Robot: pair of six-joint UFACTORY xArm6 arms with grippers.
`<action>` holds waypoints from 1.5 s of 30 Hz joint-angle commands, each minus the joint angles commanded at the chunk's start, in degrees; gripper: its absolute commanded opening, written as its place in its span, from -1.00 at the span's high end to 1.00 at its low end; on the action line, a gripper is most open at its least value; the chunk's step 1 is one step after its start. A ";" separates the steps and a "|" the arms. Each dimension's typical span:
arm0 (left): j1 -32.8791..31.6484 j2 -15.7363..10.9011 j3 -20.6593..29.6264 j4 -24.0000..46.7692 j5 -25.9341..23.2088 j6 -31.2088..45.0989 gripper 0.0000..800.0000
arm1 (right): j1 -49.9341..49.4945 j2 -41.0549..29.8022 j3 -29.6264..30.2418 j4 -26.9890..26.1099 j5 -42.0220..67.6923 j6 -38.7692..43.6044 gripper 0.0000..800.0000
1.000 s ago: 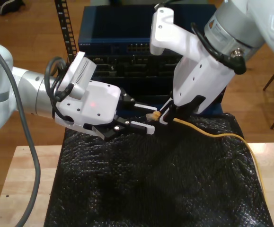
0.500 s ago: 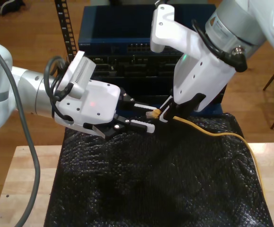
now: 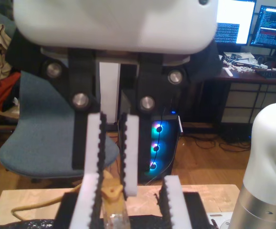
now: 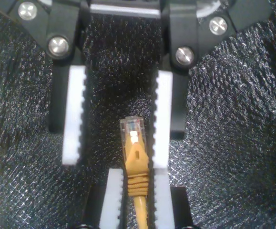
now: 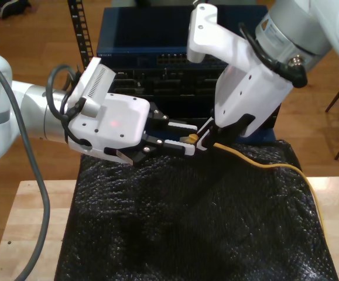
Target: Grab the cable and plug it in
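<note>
The yellow-orange cable [image 5: 263, 164] runs from the exterior view's right across the black mat up to my first gripper [image 5: 202, 140], which is shut on the boot just behind the clear plug [image 4: 131, 130]. In the first wrist view its narrow white fingers [image 3: 130, 157] pinch the yellow boot [image 3: 112, 192]. My second gripper [image 5: 185, 135], on the arm at the exterior view's left, is open. Its fingers [image 4: 74, 119] straddle the plug tip, apart from it. The first gripper's fingers [image 4: 112, 195] close on the boot in the second wrist view.
A dark blue network switch stack [image 5: 151, 52] with port rows stands behind the two grippers. A black bubble-textured mat [image 5: 187, 228] covers the wooden table [image 5: 28, 234]. A perforated metal rail [image 5: 80, 35] rises at the back on the exterior view's left.
My second gripper has moved slightly up, so its open fingers now sit around the plug. My first gripper has lifted the plug slightly, still shut on the cable.
</note>
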 joint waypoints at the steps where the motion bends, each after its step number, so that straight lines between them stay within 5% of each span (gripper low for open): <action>1: 0.09 0.00 0.00 0.00 0.00 0.00 0.32 | -0.26 -0.09 -0.09 0.00 0.00 0.00 0.98; 11: 0.00 0.18 0.09 0.00 -0.09 0.00 0.29 | -1.05 -0.09 -0.18 1.58 0.09 -0.09 0.98; 15: 0.09 0.35 0.00 0.00 -0.09 -0.09 -0.09 | -1.05 -0.09 -0.18 2.20 0.09 -0.09 0.98; 45: 1.67 2.29 0.00 -2.64 0.44 0.00 -0.01 | -0.97 -0.09 -0.70 2.81 0.09 -0.18 0.98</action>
